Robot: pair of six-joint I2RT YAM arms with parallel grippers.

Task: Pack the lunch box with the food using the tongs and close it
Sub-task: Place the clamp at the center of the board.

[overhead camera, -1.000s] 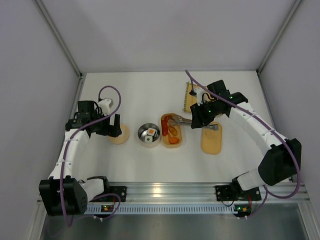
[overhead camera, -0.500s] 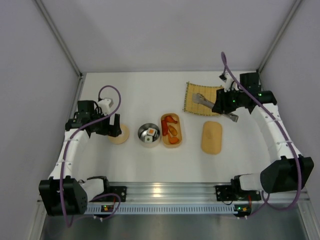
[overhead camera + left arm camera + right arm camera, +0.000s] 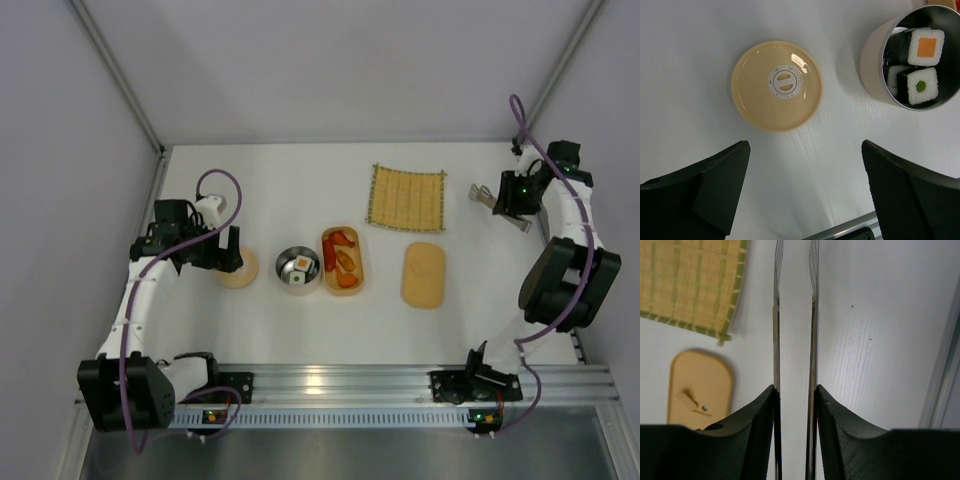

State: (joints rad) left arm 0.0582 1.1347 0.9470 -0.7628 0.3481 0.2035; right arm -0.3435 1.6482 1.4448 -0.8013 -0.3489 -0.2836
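The orange-tan lunch box (image 3: 357, 262) stands mid-table with curved orange shrimp pieces (image 3: 342, 250) inside. Its oval lid (image 3: 423, 274) (image 3: 700, 390) lies flat to its right. Sushi rolls (image 3: 925, 47) (image 3: 300, 268) fill a metal bowl (image 3: 875, 60) left of the box. My right gripper (image 3: 507, 198) (image 3: 795, 390) is at the far right of the table, shut on the tongs (image 3: 777, 315) (image 3: 483, 192). Their two arms stand slightly apart, with nothing between the tips. My left gripper (image 3: 805, 150) (image 3: 228, 255) hangs wide open and holds nothing, just near of a round tan lid (image 3: 776, 86).
A bamboo mat (image 3: 407, 197) (image 3: 690, 280) lies behind the oval lid. The table's right edge and wall rail (image 3: 940, 380) run close beside the right gripper. The aluminium base rail (image 3: 340, 385) crosses the near edge.
The right arm has carried the tongs away from the lunch box, past the bamboo mat, to the far right of the table. The left arm has not moved.
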